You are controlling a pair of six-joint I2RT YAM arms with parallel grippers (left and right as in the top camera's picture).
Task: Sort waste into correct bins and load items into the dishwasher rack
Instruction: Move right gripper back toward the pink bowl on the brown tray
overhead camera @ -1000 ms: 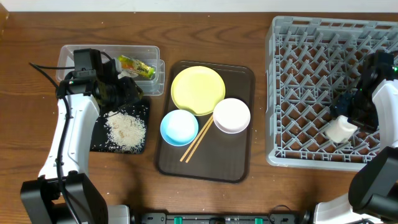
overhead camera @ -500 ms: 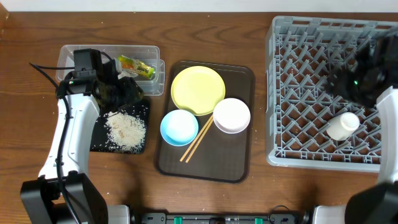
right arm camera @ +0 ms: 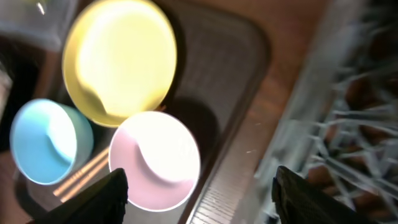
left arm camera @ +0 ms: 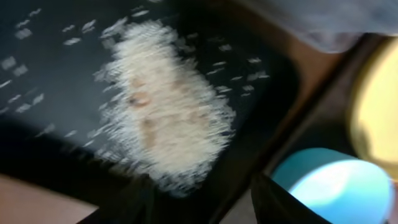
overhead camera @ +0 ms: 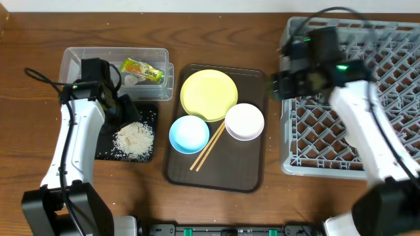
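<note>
Both YAMs look the same tbh: left arm (overhead camera: 69, 141) and right arm (overhead camera: 361, 124) are chunky white links with black joint housings, thin black cables (overhead camera: 39, 77), a tiny green light (overhead camera: 342, 66) on the right, and dark stubby fingers on the left gripper (left arm camera: 211, 199) and right gripper (right arm camera: 202, 190).

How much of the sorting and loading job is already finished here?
Done: the wrapper lies in the clear tub, the rice in the black tray. In hand: nothing; left hand and right hand are open, empty. Remaining: yellow plate, white bowl, blue bowl and chopsticks wait on the brown tray.
</note>
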